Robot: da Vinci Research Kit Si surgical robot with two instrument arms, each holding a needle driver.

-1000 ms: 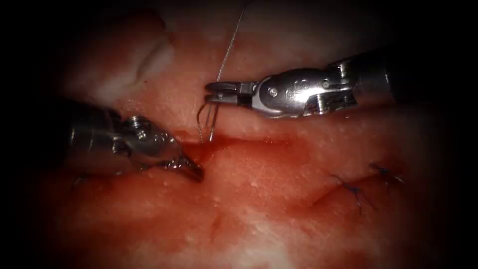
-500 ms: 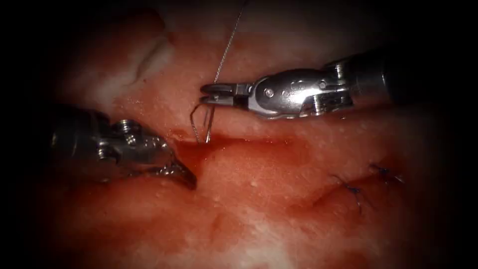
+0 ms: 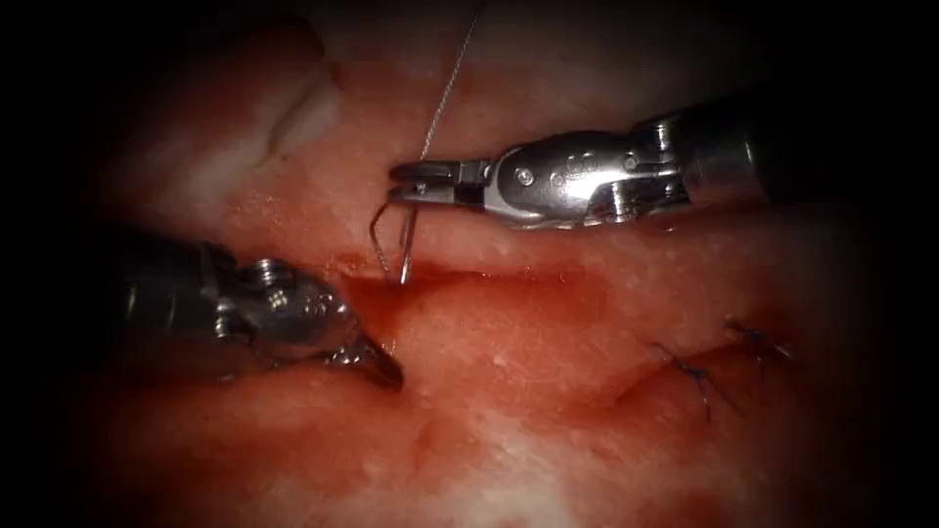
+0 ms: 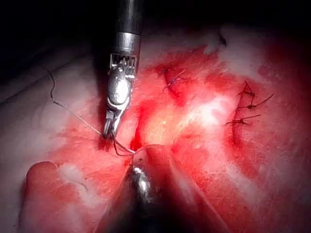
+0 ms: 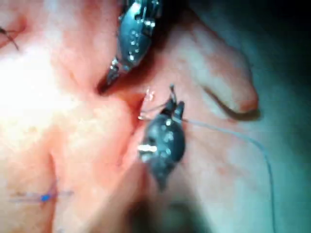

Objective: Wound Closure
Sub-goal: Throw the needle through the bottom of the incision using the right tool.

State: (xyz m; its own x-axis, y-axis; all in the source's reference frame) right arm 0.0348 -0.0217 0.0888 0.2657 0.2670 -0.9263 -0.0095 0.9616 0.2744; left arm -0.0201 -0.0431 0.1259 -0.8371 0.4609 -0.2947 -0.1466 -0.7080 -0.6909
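While the left tool (image 3: 377, 360) lies at the cut's (image 3: 489, 279) near lip, jaws together, nothing held, the needle (image 3: 391, 235) is clamped near its thread (image 3: 445, 93) end by the right tool (image 3: 411, 183), tip at the far lip. Risk: needle rotation w/ oblique grip. No legible markings.

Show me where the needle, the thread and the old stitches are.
needle (image 3: 404, 246), endoscope view, on its straight-looking limb.
thread (image 3: 445, 98), endoscope view, on its strand rising from the right tool.
old stitches (image 3: 696, 374), endoscope view, on a knot.
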